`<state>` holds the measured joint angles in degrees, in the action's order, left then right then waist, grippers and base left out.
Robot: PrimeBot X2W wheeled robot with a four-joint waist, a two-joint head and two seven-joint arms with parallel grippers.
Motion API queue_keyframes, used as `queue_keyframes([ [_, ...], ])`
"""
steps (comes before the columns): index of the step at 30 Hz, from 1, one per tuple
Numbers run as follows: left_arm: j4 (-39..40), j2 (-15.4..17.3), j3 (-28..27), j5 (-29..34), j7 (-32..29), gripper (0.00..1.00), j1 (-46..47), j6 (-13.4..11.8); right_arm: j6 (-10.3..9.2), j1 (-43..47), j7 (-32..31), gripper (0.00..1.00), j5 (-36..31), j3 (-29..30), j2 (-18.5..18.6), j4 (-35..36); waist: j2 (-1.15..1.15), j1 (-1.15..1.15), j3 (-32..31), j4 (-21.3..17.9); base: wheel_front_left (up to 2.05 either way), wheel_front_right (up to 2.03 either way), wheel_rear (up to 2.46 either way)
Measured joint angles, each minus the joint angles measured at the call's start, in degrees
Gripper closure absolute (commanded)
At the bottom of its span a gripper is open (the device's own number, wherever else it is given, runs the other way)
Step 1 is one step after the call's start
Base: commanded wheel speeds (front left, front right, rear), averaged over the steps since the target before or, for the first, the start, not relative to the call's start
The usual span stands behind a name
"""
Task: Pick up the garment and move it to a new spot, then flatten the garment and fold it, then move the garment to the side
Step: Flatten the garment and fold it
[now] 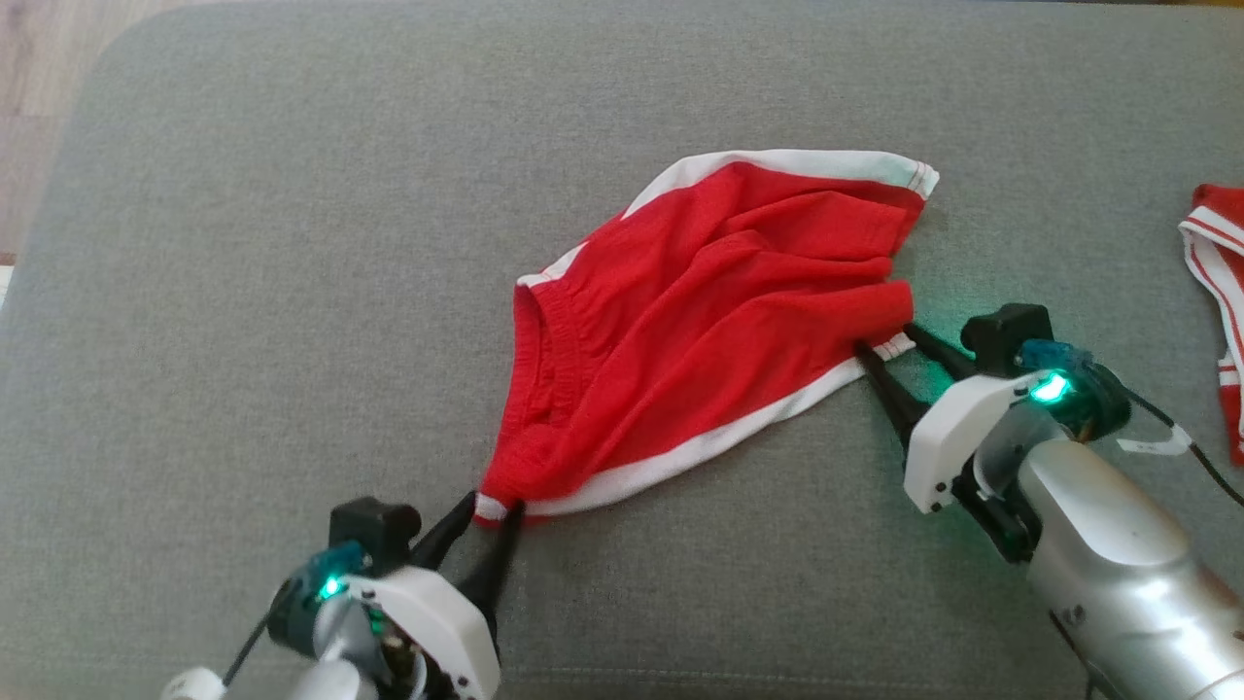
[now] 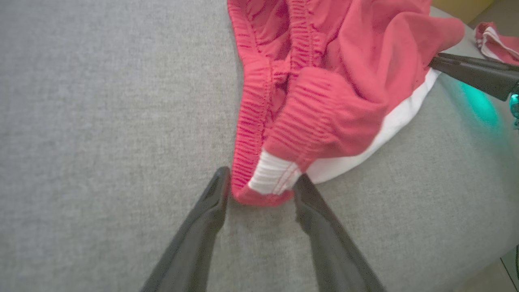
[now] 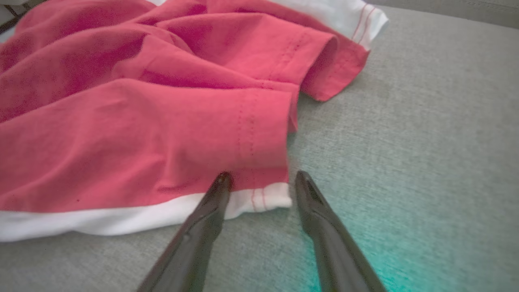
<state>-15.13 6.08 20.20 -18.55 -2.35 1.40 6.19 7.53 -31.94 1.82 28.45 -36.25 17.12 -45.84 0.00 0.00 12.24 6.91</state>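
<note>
**Both grippers set at corners of red shorts on a grey cushion**

Near the middle of a grey fabric cushion (image 1: pixel 292 243), rumpled red shorts (image 1: pixel 709 321) with white side trim. Elastic waistband toward the robot's left, leg hems toward its right. Cloth resting on the cushion in loose folds, far leg hem spread out toward the back.

At the near waistband corner, the left gripper (image 1: pixel 494 506), low on the left of the head view. Jaws spread, with one dark finger on each side of the corner. Seen from the left wrist, left gripper (image 2: pixel 261 178) straddling the red elastic and its white ribbed end. One fingertip against the red edge, the other against the white trim. No sign of the cloth being squeezed flat between them.

At the near leg hem, the right gripper (image 1: pixel 886 338), reaching in from the right. Jaws likewise spread. From the right wrist, right gripper (image 3: pixel 262 175) with one fingertip lying over the white band at the hem corner. The other fingertip just beside that corner, over bare cushion. Shorts (image 3: pixel 142 134) not pinched there.

Green light glowing at both wrists, tinting the cushion near the right gripper.

At the right edge, well apart from the shorts, a second red-and-white garment (image 1: pixel 1220 292). At the upper left, beyond the cushion, a strip of wooden floor (image 1: pixel 39 78).
</note>
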Motion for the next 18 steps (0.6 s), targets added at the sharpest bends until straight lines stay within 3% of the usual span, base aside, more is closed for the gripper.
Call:
queue_keyframes([
  [2,-0.2,0.4,0.0,-0.3,0.2,1.0,0.9,0.4,0.0,-0.3,-0.4,1.0,1.9,-1.1,0.0,0.4,0.0,0.0,0.0,-0.2,0.0,0.0,0.0],
  [6,0.5,0.7,1.3,-2.5,0.1,1.0,2.5,0.7,0.0,0.1,-0.8,1.0,10.0,-0.3,0.1,3.6,0.0,0.0,-0.6,-0.6,0.0,0.0,0.0],
  [10,6.4,0.9,1.1,-8.6,-2.5,1.0,1.6,0.9,0.0,2.0,-0.9,1.0,19.8,3.5,2.2,13.4,0.0,0.0,-1.8,-1.5,0.0,0.0,0.0],
  [14,19.0,1.2,0.7,-17.3,-6.2,1.0,-1.1,0.9,0.0,6.1,-3.6,1.0,28.7,9.4,6.5,27.2,0.0,0.0,-3.4,-3.0,0.0,0.0,0.0],
  [18,34.1,2.1,-0.4,-25.5,-10.8,1.0,-2.3,0.9,0.0,11.2,-6.0,1.0,35.9,19.5,9.5,41.4,0.0,0.0,-5.4,-4.5,0.0,0.0,0.0],
])
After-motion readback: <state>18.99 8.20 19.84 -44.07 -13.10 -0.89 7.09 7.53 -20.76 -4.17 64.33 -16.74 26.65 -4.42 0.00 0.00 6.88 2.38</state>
